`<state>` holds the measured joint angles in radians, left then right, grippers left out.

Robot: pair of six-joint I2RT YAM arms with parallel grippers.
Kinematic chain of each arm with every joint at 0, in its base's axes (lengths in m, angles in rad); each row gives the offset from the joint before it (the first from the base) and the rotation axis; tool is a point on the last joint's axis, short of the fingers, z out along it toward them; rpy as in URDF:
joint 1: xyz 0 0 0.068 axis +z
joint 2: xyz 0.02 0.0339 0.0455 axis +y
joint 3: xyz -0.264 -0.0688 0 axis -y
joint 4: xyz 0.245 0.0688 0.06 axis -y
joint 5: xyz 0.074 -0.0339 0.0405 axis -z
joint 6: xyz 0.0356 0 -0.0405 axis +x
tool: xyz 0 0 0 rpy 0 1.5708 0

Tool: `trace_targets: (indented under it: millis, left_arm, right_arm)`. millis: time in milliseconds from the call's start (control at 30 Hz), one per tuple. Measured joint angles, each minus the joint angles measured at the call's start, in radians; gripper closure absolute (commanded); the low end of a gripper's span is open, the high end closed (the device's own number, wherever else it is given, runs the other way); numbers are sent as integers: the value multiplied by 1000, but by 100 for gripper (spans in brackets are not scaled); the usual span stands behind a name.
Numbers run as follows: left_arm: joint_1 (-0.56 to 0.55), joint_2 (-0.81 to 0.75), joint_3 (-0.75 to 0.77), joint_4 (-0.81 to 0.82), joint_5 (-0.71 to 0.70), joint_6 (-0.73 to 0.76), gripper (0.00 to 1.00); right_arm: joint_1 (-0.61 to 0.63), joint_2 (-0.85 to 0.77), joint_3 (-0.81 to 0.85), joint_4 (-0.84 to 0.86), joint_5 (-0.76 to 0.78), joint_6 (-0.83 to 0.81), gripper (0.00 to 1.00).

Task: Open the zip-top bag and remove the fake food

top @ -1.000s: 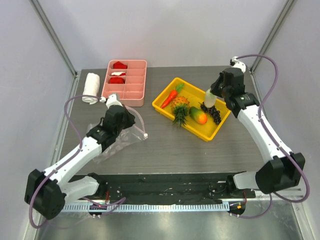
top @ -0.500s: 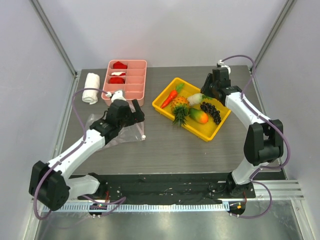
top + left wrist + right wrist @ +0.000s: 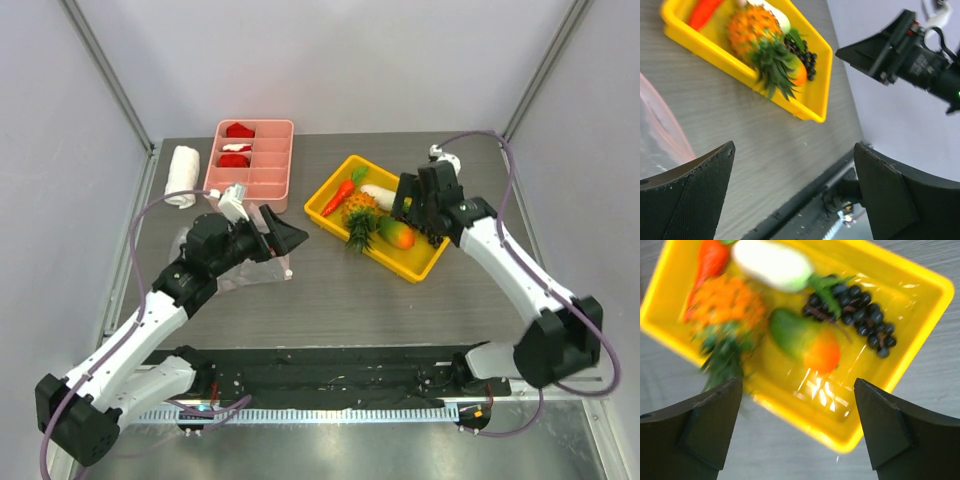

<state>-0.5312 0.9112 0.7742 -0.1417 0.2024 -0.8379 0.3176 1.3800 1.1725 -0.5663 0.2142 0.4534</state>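
Observation:
The clear zip-top bag [image 3: 250, 270] lies flat on the table under my left arm, and its pink zip strip [image 3: 670, 132] shows at the left of the left wrist view. My left gripper [image 3: 288, 232] hovers just past the bag's right end, open and empty. The fake food lies in the yellow tray [image 3: 424, 263]: carrot [image 3: 338, 197], pineapple [image 3: 360, 222], mango [image 3: 397, 233] and white radish [image 3: 378, 196]. The grapes [image 3: 855, 305] show in the right wrist view. My right gripper [image 3: 412, 218] stands open and empty above the tray's right half.
A pink divided tray [image 3: 262, 182] with red and white pieces stands at the back left, with a rolled white towel [image 3: 182, 176] to its left. A black strip [image 3: 320, 365] runs along the near edge. Metal frame posts rise at both back corners.
Both grippers have opened. The right one let go of the radish, which now lies in the yellow tray. The left one let go of the bag and swung to the right.

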Motion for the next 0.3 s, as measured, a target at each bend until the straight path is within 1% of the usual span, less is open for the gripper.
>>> trace_targets:
  millis: [100, 133, 200, 300]
  left_arm:
    - [-27, 7, -36, 42, 38, -45, 0]
    - [-51, 9, -47, 57, 44, -55, 0]
    - [-93, 9, -55, 76, 50, -72, 0]
    - [-153, 0, -59, 108, 51, -80, 0]
  right_arm:
    - [147, -139, -45, -43, 71, 10, 0]
    - [213, -195, -65, -62, 81, 23, 0]
    - [307, -279, -98, -76, 72, 52, 0]
    - [378, -395, -167, -90, 49, 84, 0]
